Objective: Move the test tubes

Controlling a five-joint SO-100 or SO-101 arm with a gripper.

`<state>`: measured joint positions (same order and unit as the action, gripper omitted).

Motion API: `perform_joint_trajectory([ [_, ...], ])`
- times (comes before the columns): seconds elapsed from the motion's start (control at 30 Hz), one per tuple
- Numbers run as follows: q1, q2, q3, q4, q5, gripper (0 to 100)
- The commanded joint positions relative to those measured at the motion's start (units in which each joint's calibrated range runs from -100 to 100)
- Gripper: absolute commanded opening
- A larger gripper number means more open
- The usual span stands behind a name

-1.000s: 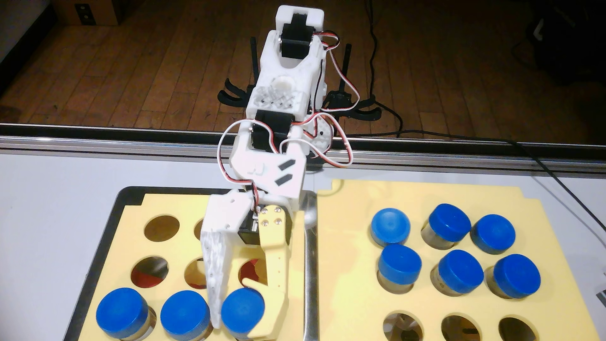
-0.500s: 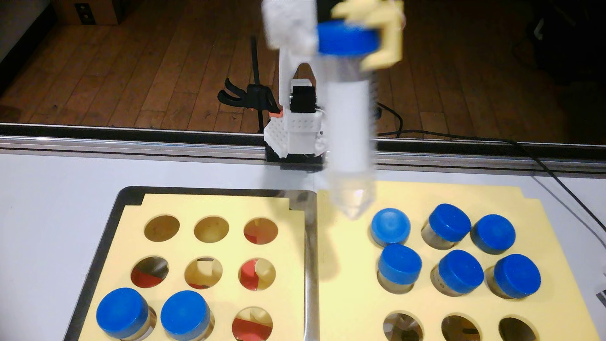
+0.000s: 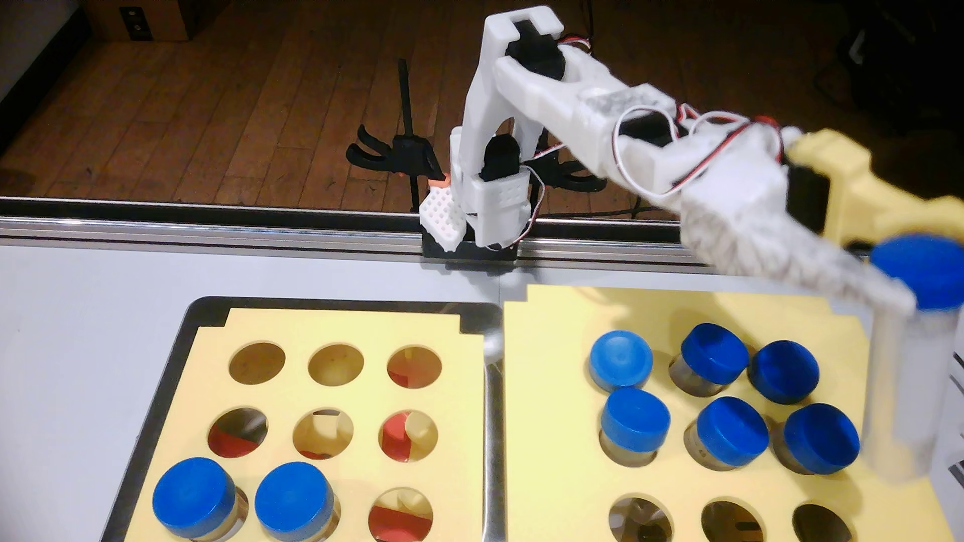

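A blue-capped test tube (image 3: pixel 902 396) hangs blurred at the far right edge of the fixed view, over the right side of the right yellow foam rack (image 3: pixel 553 417). My gripper (image 3: pixel 915 273) is shut on its blue cap, white finger on the left and yellow finger behind. Several capped tubes stand in that rack's back and middle rows, such as one at the back left (image 3: pixel 621 359). Its front-row holes (image 3: pixel 730 521) are empty. The left foam rack (image 3: pixel 292 323) holds two tubes in its front row (image 3: pixel 193 497), (image 3: pixel 294 500); its other holes are empty.
The left rack lies in a metal tray (image 3: pixel 156 391) whose right rim runs between the two racks. My arm's base (image 3: pixel 469 229) is clamped at the table's far edge along an aluminium rail. A black cable (image 3: pixel 887 292) crosses the table's back right corner.
The gripper closed on the left rack's front-right tube, lifted it high, then swung right and lower. The tube now hangs over the right rack's right side, and its former hole is empty.
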<state>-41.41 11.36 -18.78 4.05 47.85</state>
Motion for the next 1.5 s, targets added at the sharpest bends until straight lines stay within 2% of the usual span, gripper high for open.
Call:
perform_joint_trajectory([
  [0.0,-0.2,2.1,-1.0,-1.3,0.1,10],
  [0.3,2.0,5.1,-0.8,-0.7,0.4,10],
  [0.47,1.6,7.0,-0.9,17.0,0.4,10],
  [0.5,1.3,7.3,-1.1,23.2,0.4,11],
  [0.67,-1.2,8.2,-0.7,31.0,0.1,11],
  [0.77,-1.7,11.2,-2.0,30.3,-0.2,16],
  [0.8,-1.7,12.0,-3.0,29.9,-0.2,21],
  [0.83,-1.4,12.7,-5.2,28.8,-1.0,32],
  [0.87,-1.1,12.7,-6.1,28.0,-1.5,35],
  [1.1,5.8,11.0,-11.1,18.4,-1.1,35],
  [1.3,14.3,-3.2,-10.1,16.5,-1.1,28],
  [1.47,24.4,-17.2,7.9,16.5,-1.0,27],
])
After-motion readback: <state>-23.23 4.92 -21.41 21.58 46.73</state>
